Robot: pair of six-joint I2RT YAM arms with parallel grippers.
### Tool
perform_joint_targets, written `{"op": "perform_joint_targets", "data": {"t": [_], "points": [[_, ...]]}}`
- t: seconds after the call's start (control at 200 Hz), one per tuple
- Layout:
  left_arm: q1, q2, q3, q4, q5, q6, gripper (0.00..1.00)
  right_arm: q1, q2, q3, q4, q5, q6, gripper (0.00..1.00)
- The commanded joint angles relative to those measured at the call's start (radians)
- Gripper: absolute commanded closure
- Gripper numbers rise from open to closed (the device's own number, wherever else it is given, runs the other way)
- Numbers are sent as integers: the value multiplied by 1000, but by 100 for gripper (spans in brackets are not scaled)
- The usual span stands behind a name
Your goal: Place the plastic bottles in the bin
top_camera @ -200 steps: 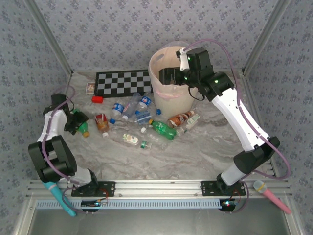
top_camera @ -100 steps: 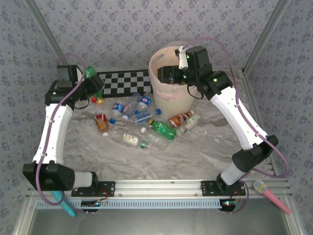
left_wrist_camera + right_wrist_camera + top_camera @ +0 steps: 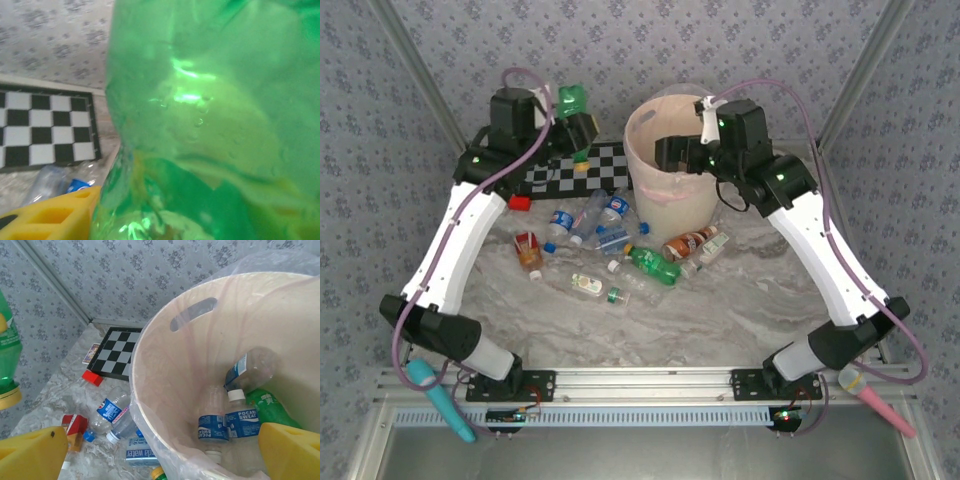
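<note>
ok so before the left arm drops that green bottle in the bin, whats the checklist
1. grip: ok, the left pincer is shut on the green bottle.
2. bottle above the bin: not ok, it hangs left of the rim, by the checkerboard.
3. bin mouth free: not ok, the right pincer hovers over it.
4. right pincer empty: ok, it is open with nothing in it.
5. room in the bin: ok, just a few bottles lie at the bottom.
</note>
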Motion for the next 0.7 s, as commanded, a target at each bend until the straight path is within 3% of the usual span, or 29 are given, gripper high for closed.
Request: {"op": "perform_joint_targets", "data": {"t": [0.0,0.41,0.695], "points": [[-52,43,86,109,1,62,53,1,-43,-16,-10,50,11,0],[-152,285,382,183,-6,178,53,-19,-143,-77,-21,134,12,0],[-238,549,742,61,-85,413,52,-41,-220,-137,1,169,15,0]]}}
